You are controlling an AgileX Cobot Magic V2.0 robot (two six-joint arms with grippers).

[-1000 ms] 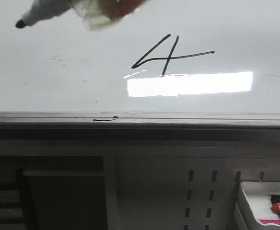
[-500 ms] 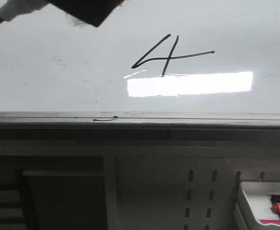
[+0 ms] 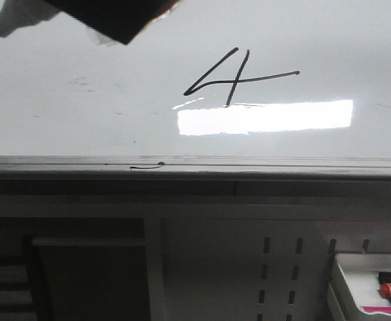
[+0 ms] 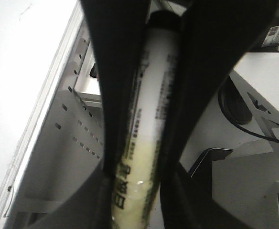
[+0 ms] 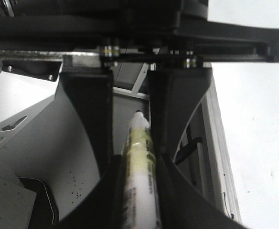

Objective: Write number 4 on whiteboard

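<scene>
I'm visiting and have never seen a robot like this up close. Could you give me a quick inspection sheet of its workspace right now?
Surface: large glossy white whiteboard, faint grey smudges, bright light glare.
Job's things: slanted black hand-drawn number 4, finished, crossbar stretching right.
Clutter: short black squiggle on the grey rim; small white plastic tray holding markers.
Grippers: left gripper fingers clamp a white marker pen; right gripper fingers clamp the same white marker.
Cables: one black cable in the left wrist view.
Surroundings: grey perforated metal panel below the board.
</scene>
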